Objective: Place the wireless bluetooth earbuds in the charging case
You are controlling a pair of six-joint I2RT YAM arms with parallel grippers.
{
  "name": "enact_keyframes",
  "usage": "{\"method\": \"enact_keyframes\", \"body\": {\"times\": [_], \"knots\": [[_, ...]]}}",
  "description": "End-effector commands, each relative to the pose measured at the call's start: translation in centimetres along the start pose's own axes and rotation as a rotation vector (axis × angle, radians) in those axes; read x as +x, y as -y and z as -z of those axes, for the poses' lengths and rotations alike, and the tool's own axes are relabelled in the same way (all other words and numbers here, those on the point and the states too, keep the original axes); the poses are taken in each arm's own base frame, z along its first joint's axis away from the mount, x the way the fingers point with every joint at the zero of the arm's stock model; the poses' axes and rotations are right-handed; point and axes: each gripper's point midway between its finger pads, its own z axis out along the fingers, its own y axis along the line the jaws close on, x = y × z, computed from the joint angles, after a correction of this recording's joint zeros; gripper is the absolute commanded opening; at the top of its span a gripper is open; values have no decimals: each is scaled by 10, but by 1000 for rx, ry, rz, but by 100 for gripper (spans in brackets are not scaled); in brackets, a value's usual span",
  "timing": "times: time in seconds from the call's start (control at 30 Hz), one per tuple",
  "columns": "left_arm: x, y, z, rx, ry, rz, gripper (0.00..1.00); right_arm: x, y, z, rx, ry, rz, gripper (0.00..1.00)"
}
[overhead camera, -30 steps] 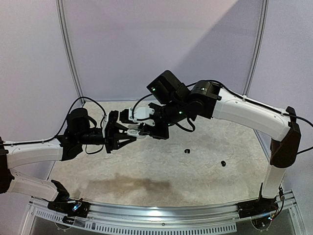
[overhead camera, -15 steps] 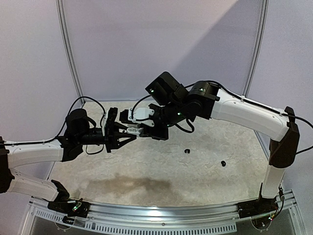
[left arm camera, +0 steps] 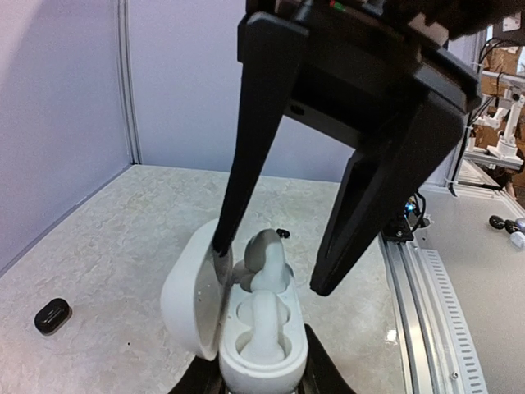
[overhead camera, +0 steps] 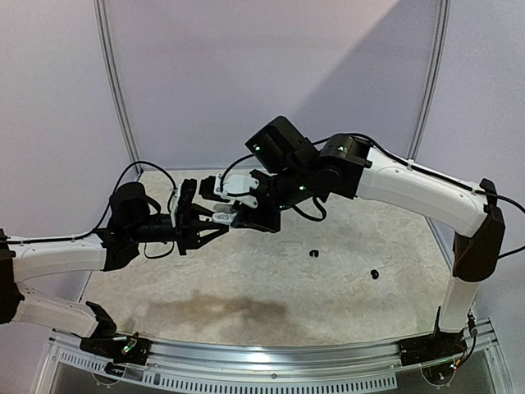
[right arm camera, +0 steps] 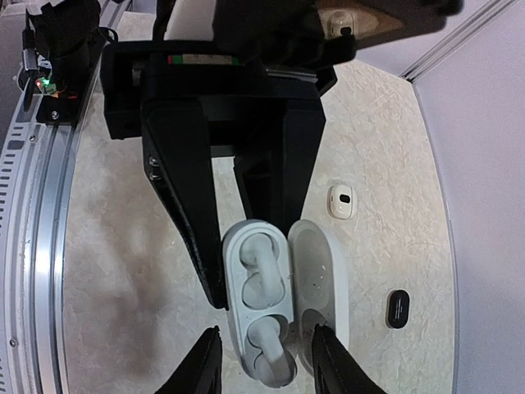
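Pale marbled desk (overhead camera: 271,283) lies beneath the left tool (overhead camera: 215,222), clamped on an open white case (left arm camera: 193,304) with two white buds (right arm camera: 267,343) inside, while the right tool (left arm camera: 271,267) straddles it, jaws parted, and two black buds (overhead camera: 312,252) lie apart farther right.

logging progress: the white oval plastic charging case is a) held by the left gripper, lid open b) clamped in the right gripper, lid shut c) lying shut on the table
a: the left gripper clamps the white oval plastic charging case, its lid standing open, and the right gripper is open above it.
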Motion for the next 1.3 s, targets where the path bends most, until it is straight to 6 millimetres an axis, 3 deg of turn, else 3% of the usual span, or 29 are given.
{"method": "enact_keyframes", "body": {"times": [0.0,0.3,0.6,1.0,1.27], "knots": [[5,14,-1,67,-6,0,0,-18,29,27,88,82,-42,35],[7,13,-1,65,-11,-3,0,-16,28,30,86,77,-29,20],[5,12,-1,56,-7,-7,0,-11,13,27,14,68,-4,4],[-3,3,-2,11,21,-4,0,6,2,14,-14,34,34,1],[-5,-5,-2,-30,22,34,0,-1,5,7,29,60,48,2]]}}
